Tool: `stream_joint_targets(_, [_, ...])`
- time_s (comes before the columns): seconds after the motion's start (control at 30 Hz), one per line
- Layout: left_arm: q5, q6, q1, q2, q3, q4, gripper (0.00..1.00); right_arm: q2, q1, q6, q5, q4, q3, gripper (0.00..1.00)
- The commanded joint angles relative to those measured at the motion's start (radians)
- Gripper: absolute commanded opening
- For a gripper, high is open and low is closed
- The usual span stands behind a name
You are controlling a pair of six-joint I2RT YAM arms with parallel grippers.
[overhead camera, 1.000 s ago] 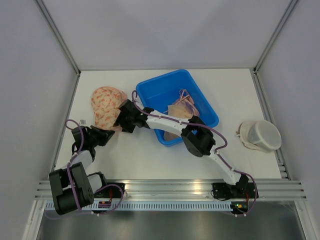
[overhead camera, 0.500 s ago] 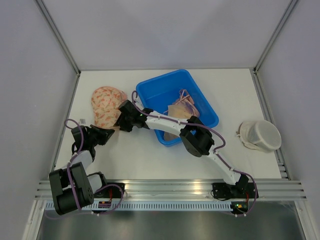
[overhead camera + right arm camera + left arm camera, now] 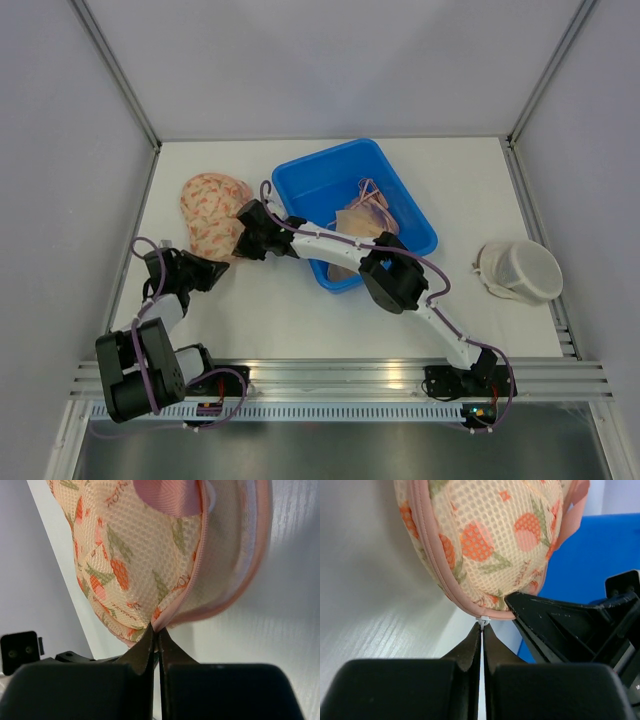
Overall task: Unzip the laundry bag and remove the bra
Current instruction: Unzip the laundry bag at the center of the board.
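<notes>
The laundry bag (image 3: 208,208) is a peach mesh pouch with an orange flower print, lying at the table's left. My left gripper (image 3: 482,626) is shut on the small white zipper pull (image 3: 483,620) at the bag's pink-trimmed near edge (image 3: 451,596). My right gripper (image 3: 156,631) is shut on the pink zipper seam of the bag (image 3: 140,555), pinching the fabric edge. Both grippers meet at the bag's near right corner, the left gripper (image 3: 226,260) just below the right gripper (image 3: 240,238). The bra lies in the blue bin.
A blue bin (image 3: 400,185) stands right of the bag, holding the peach bra (image 3: 360,215); my right arm (image 3: 330,240) stretches across its near left corner. A white mesh pouch (image 3: 520,270) lies at the table's right edge.
My right gripper has gone from open to shut on the bag's zipper seam. The bag and both grippers barely moved.
</notes>
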Motion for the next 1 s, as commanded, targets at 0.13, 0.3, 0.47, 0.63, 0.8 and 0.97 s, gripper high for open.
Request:
stream_joint_targets(0.13, [-0.211, 0.032, 0.009, 0.016, 0.148, -0.214, 0.02, -0.014, -0.044, -0.181, -0.024, -0.013, 0.025, 0.01])
stream_joint_targets(0.3, [-0.283, 0.052, 0.020, 0.035, 0.194, -0.317, 0.02, -0.023, -0.065, -0.260, -0.036, -0.020, 0.022, 0.00])
stream_joint_targets(0.47, [-0.337, 0.069, 0.045, 0.063, 0.227, -0.361, 0.02, -0.041, -0.076, -0.359, -0.062, -0.020, 0.016, 0.00])
stream_joint_targets(0.63, [-0.368, 0.081, 0.060, 0.104, 0.268, -0.381, 0.02, -0.067, -0.084, -0.397, -0.061, -0.013, -0.027, 0.01])
stream_joint_targets(0.8, [-0.374, 0.096, 0.081, 0.155, 0.288, -0.383, 0.02, -0.098, -0.082, -0.426, -0.046, -0.013, -0.064, 0.00])
stream_joint_targets(0.97, [-0.365, 0.083, 0.098, 0.178, 0.299, -0.378, 0.02, -0.129, -0.087, -0.452, -0.021, -0.001, -0.111, 0.00])
